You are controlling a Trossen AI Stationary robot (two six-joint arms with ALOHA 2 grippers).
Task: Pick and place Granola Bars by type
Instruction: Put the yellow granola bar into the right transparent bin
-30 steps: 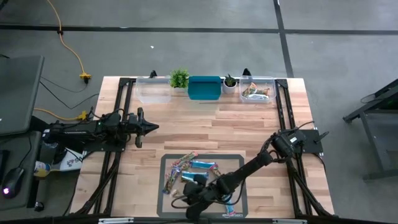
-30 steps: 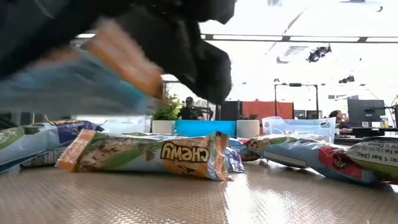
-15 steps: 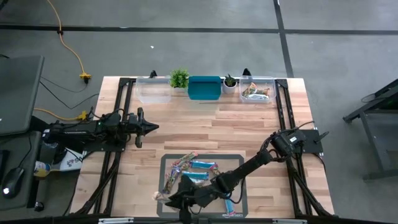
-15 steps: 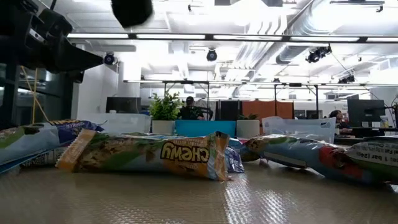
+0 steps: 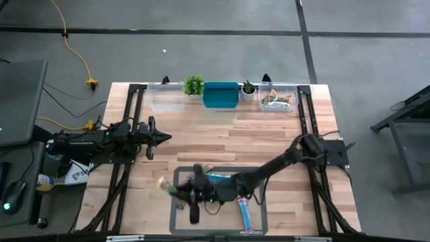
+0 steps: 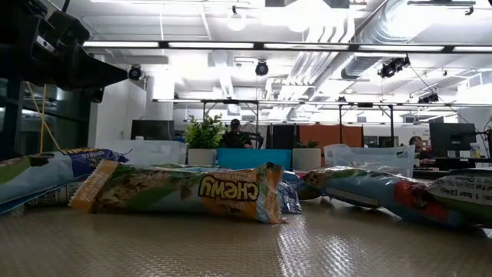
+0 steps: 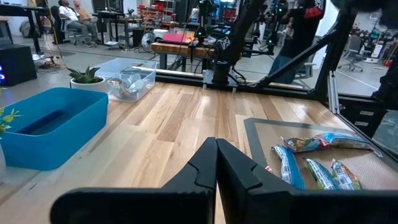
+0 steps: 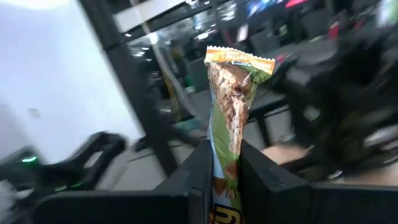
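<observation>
Bar: green-and-orange wrapper, oats printed, standing on end.
Right gripper: jaws clenched on bar's lower half.
Left gripper: jaws closed, empty.

Along the far edge of the wooden table, in a row: a clear empty bin, a leafy green potted plant, a blue bin, a smaller potted plant and another clear bin; nearer, a grey mat; on the floor, a yellow cable.
</observation>
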